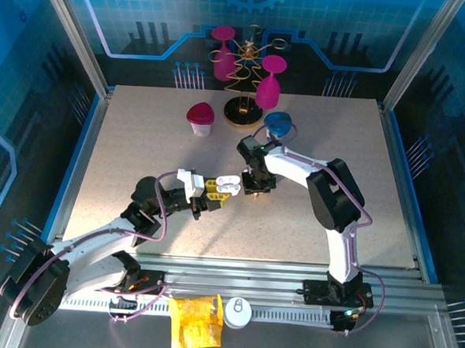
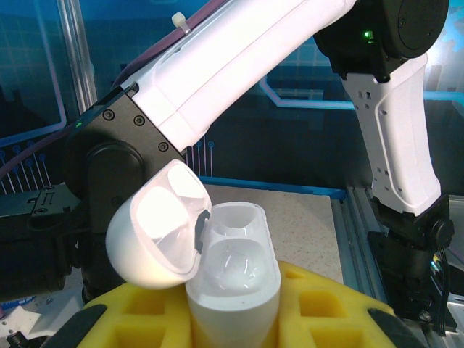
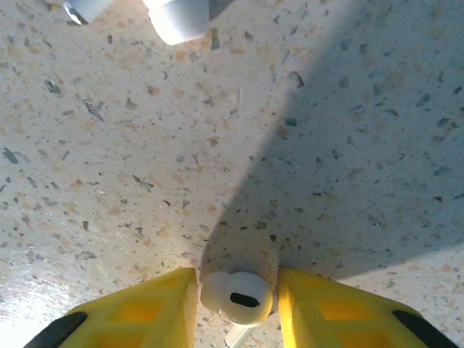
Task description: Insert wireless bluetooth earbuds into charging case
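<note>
"Earbud (image 3: 236, 297): position?"

"Low between the right gripper's (image 3: 237, 308) yellow fingers (image 3: 145, 312), over the speckled table (image 3: 326, 145). Rounded head with its dark oval opening faces the wrist camera, and a bit of stem shows just under it. Pads sit close on both sides. Cannot tell whether they pinch it or only bracket it, nor whether it rests on the table."

"Handling?"

"My read: next to weightless, with a rigid, glossy shell. Slippery, so it is likely to squirt out or twist under a skewed squeeze. Best hold is across the bulbous head, leaving the stem free to lead into a well."

"And the charging case (image 2: 232, 290)?"

"Clamped upright in the left gripper (image 2: 232, 322), lid (image 2: 156, 232) standing open to one side. Wells face up. The far one looks empty; the near one is too glossy to read. Top view puts the case just beside the right gripper, near but not touching, so the bud is a short carry from its seat."
</note>
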Robot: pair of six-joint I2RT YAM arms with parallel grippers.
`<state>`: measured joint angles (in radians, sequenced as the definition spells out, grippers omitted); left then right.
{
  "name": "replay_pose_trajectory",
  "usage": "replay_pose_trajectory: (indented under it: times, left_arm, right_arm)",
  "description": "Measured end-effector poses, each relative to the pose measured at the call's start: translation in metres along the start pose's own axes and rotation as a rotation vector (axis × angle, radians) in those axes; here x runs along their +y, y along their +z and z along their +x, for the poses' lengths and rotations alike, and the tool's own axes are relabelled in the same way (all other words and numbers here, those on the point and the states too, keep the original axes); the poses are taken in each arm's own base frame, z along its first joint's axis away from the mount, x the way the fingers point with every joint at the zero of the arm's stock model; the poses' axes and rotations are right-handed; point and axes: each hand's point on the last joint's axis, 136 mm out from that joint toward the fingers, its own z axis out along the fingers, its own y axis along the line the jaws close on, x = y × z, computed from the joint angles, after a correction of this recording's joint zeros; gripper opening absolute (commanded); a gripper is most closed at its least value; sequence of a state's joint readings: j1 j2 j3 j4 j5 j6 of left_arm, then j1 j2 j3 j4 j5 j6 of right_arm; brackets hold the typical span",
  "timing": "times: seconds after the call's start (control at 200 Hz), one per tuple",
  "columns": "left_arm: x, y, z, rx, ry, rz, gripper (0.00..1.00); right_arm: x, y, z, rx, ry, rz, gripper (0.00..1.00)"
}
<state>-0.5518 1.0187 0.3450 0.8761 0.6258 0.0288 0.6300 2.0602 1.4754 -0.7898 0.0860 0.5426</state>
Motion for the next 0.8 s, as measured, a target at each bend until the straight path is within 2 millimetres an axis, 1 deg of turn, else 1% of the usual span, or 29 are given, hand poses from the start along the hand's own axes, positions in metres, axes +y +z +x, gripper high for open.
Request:
replay_pose_trajectory:
  times: [0.225, 0.425, 0.52, 0.655, 0.75, 0.8]
  left_arm:
    - [0.000, 0.000, 0.001, 0.001, -0.001, 0.000, 0.20]
    - [0.000, 0.000, 0.001, 0.001, -0.002, 0.000, 0.21]
    - [0.001, 0.000, 0.001, 0.002, -0.002, -0.003, 0.21]
    - [0.004, 0.001, 0.003, 0.007, -0.009, -0.021, 0.21]
    - [0.009, 0.002, 0.008, 0.018, -0.020, -0.040, 0.20]
    - [0.011, 0.002, 0.011, 0.024, -0.025, -0.052, 0.21]
  right_arm:
    - [-0.001, 0.000, 0.000, 0.002, -0.005, 0.006, 0.26]
    - [0.001, -0.001, 0.000, -0.007, -0.015, 0.009, 0.24]
    - [0.002, -0.005, 0.000, -0.022, -0.019, 0.004, 0.24]
    - [0.000, -0.023, 0.000, -0.080, -0.020, -0.006, 0.24]
    - [-0.003, -0.044, -0.002, -0.156, -0.026, -0.022, 0.24]
    - [-0.005, -0.058, -0.005, -0.208, -0.029, -0.030, 0.24]
